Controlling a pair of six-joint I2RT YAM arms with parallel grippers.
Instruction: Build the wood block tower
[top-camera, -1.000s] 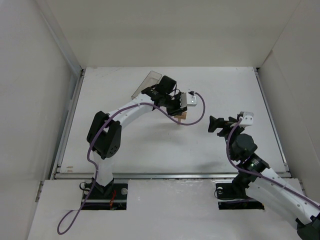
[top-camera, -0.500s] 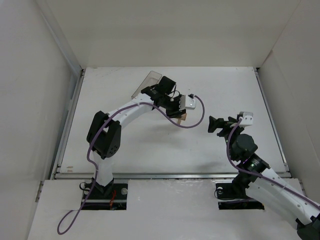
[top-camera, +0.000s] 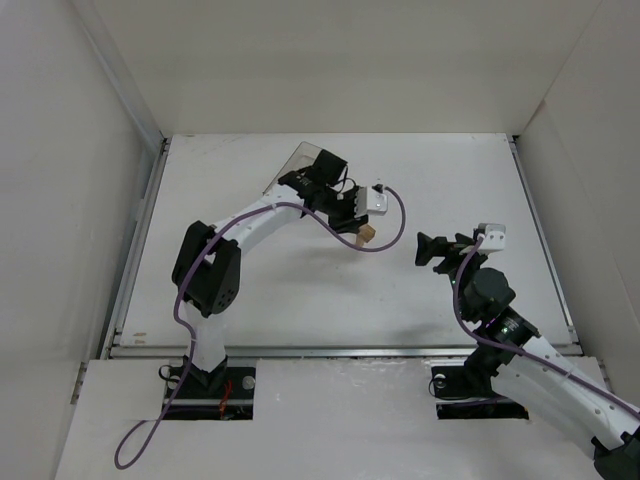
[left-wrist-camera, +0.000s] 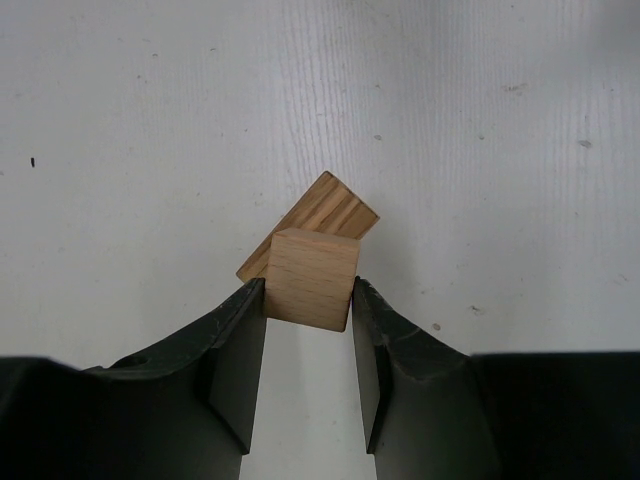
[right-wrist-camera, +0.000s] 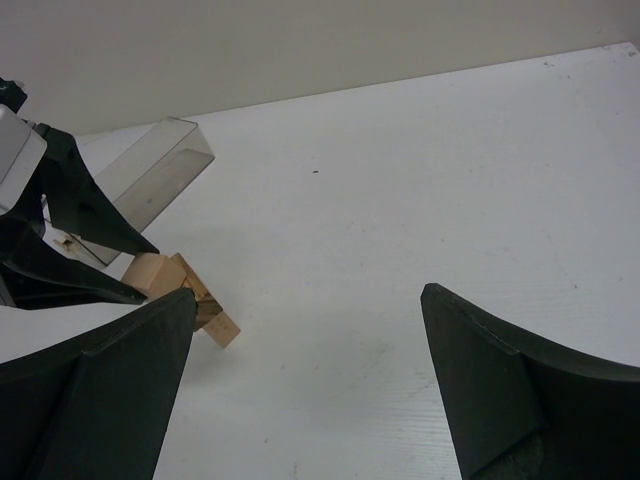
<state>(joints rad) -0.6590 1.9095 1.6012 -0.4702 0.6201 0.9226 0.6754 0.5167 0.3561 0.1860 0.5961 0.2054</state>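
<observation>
On the white surface (top-camera: 440, 180), a clear box (top-camera: 290, 165) is seen lying toward the far left. The right end effector (right-wrist-camera: 308, 295) is held spread apart above the surface, while the left end effector (left-wrist-camera: 308, 300) is clamped on the upper block (left-wrist-camera: 312, 278) of the wood block tower (top-camera: 366, 233). This block is held crosswise over a lower block (left-wrist-camera: 330, 212), near the box.

Left arm (top-camera: 250, 225): base near left, stretched far and rightward to mid-table, wrist tipped downward.
Left gripper (left-wrist-camera: 308, 300): fingers pressed against both sides of one wood block (left-wrist-camera: 312, 275).
Right arm (top-camera: 490, 295): base near right, folded, wrist aimed left.
Right gripper (right-wrist-camera: 308, 295): fingers spread wide, nothing between them.
</observation>
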